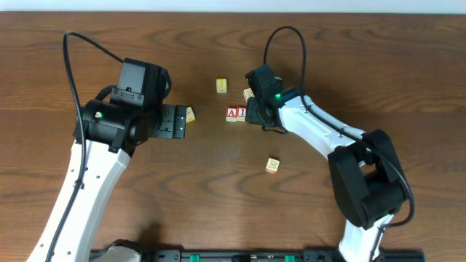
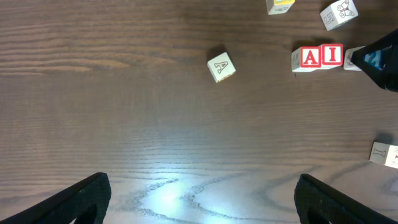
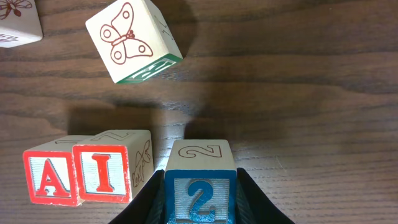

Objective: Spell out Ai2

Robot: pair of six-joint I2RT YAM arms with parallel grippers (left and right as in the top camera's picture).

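brown wooden table (image 1: 218, 189): the right gripper (image 3: 200, 200) is clamped on the "2" block (image 3: 198, 155), holding it just beside and at 3 o'clock of the touching "a" block (image 3: 48, 179) and "i" block (image 3: 104, 174), presumably to close the word in reading order. the left gripper (image 2: 199, 199), at 9 o'clock of the row, hangs wide apart and empty. count: seven blocks, three for the word and four spare blocks (image 1: 221, 85) (image 1: 248, 94) (image 1: 190, 114) (image 1: 271, 166).

Right pincer (image 3: 200, 186) clamps 2 block (image 3: 199, 158) beside I block (image 3: 102, 174).
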